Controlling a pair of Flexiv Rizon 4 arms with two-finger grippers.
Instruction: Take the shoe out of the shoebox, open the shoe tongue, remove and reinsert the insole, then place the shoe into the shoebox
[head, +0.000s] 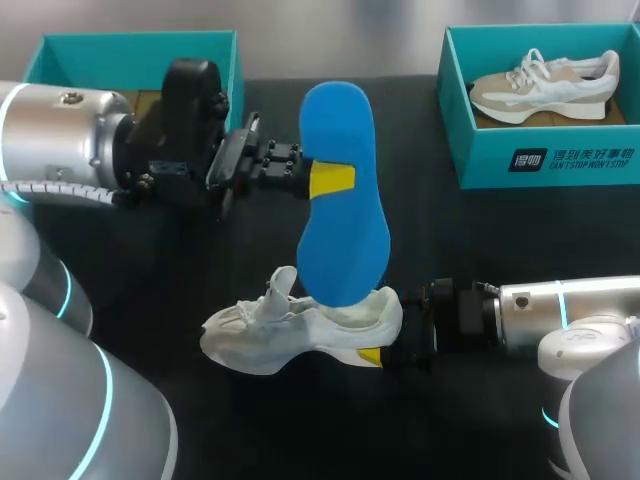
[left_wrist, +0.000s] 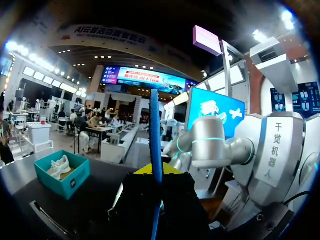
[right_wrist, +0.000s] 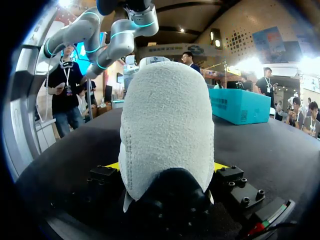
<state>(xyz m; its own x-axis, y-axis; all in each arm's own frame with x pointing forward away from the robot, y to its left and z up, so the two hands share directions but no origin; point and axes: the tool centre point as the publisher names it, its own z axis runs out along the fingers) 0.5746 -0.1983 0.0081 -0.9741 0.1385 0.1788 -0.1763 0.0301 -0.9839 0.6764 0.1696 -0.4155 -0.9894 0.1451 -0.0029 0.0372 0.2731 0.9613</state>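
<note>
A white shoe (head: 290, 325) lies on the black table (head: 500, 230), toe pointing left. My right gripper (head: 378, 348) is shut on its heel; in the right wrist view the heel (right_wrist: 167, 125) fills the space between the fingers of that gripper (right_wrist: 165, 167), with a yellow tip on each side. My left gripper (head: 332, 181) is shut on a blue insole (head: 345, 240) and holds it above the shoe. The insole's lower end is still well above the shoe's opening. In the left wrist view the insole (left_wrist: 155, 130) shows edge-on in the gripper (left_wrist: 156, 172).
A teal shoebox (head: 540, 150) at the back right holds a tan and white shoe (head: 545, 85); it also shows as the box (left_wrist: 62, 172) and as the box (right_wrist: 240, 105). Another teal shoebox (head: 60, 55) stands at the back left, behind my left arm.
</note>
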